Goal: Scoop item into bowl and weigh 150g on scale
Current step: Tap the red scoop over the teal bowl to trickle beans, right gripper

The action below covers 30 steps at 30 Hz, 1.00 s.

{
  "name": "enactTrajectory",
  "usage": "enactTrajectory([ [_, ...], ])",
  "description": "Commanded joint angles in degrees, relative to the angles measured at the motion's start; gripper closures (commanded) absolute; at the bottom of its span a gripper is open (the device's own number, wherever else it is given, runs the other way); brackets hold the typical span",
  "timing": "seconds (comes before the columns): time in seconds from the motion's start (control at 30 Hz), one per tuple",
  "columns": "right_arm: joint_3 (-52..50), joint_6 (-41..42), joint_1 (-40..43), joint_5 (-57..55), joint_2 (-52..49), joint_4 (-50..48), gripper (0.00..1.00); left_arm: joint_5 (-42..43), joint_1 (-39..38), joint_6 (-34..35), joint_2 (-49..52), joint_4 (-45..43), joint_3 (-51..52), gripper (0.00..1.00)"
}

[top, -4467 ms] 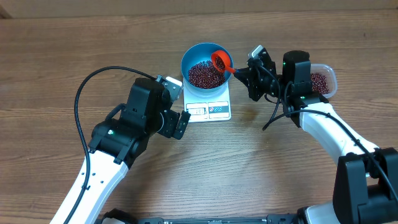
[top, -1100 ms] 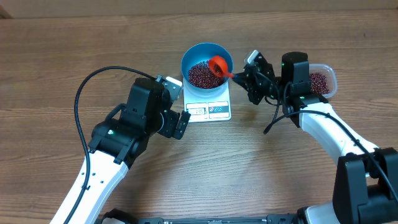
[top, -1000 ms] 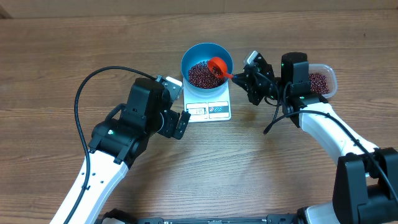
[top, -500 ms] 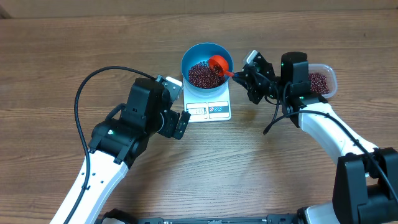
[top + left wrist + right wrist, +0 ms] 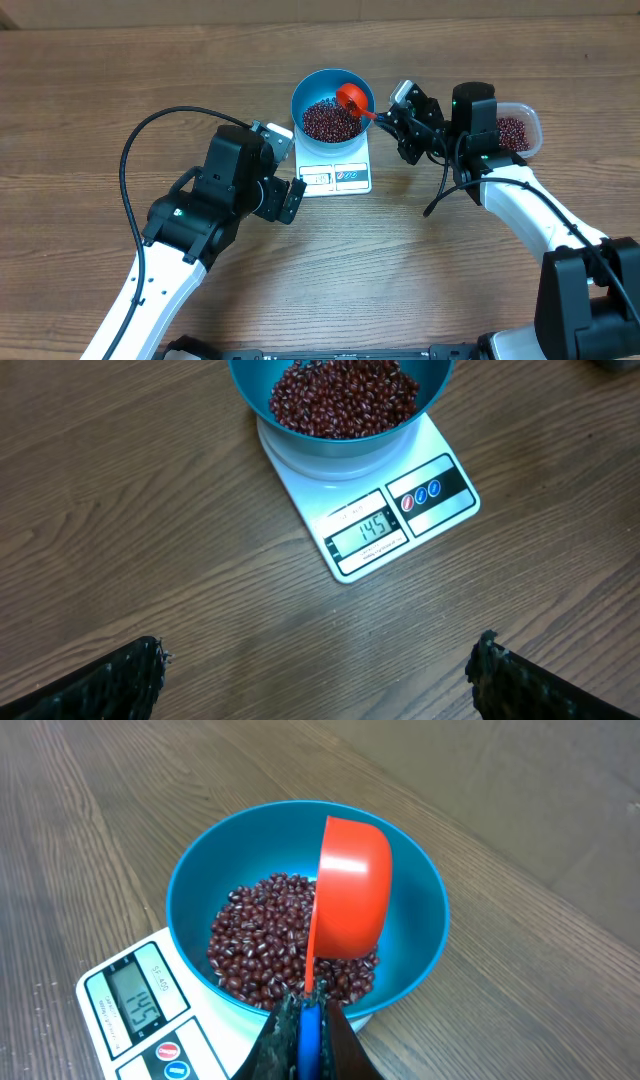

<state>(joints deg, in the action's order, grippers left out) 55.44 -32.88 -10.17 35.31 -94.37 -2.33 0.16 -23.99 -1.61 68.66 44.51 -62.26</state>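
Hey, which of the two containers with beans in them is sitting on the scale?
The round blue bowl, resting on the white scale. The clear plastic tub sits apart, farther right.

A bright blue bowl (image 5: 420, 910) holds dark red-maroon beans (image 5: 345, 398) with small pale glints. The scoop (image 5: 350, 890) is glossy orange-red, its thin handle the same colour with a blue grip end. The scale (image 5: 305, 510) is white, with a pale grey display showing dark digits beside a black strip with one red button and two blue. The worktop (image 5: 90, 90) is mid-brown wood streaked with darker grain. The left arm (image 5: 215, 190) and right arm (image 5: 530, 205) are black at the far links and white nearer. A black cable (image 5: 180, 110) loops at left. A clear tub (image 5: 538, 130) at right shows maroon beans.
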Motion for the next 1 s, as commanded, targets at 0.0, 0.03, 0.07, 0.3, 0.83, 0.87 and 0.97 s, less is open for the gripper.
enactTrajectory([
  [0.0,0.11,-0.15,-0.20,-1.75,0.00,-0.33,0.96,-0.42,-0.04,0.50,0.33,-0.15,0.22,0.00],
  [0.03,0.11,0.00,-0.22,-1.31,0.00,-0.37,0.96,-0.42,-0.04,0.50,0.33,-0.15,0.22,0.00],
  [0.07,0.11,-0.02,-0.22,-0.90,0.00,-0.37,0.96,-0.42,-0.04,0.50,0.33,-0.17,0.22,0.00],
  [0.3,0.11,-0.04,-0.22,-0.98,0.00,-0.17,0.96,-0.42,-0.04,0.50,0.33,-0.17,0.22,0.00],
  [0.83,0.11,-0.02,-0.22,-0.96,0.00,-0.15,0.96,-0.42,-0.04,0.50,0.33,-0.17,0.22,0.00],
  [0.87,0.11,-0.02,-0.22,-0.96,0.00,-0.15,0.96,-0.42,-0.04,0.50,0.33,-0.17,0.22,0.00],
  [0.97,0.11,-0.02,-0.22,-0.96,0.00,-0.13,0.96,-0.42,-0.04,0.50,0.33,-0.17,0.22,0.00],
])
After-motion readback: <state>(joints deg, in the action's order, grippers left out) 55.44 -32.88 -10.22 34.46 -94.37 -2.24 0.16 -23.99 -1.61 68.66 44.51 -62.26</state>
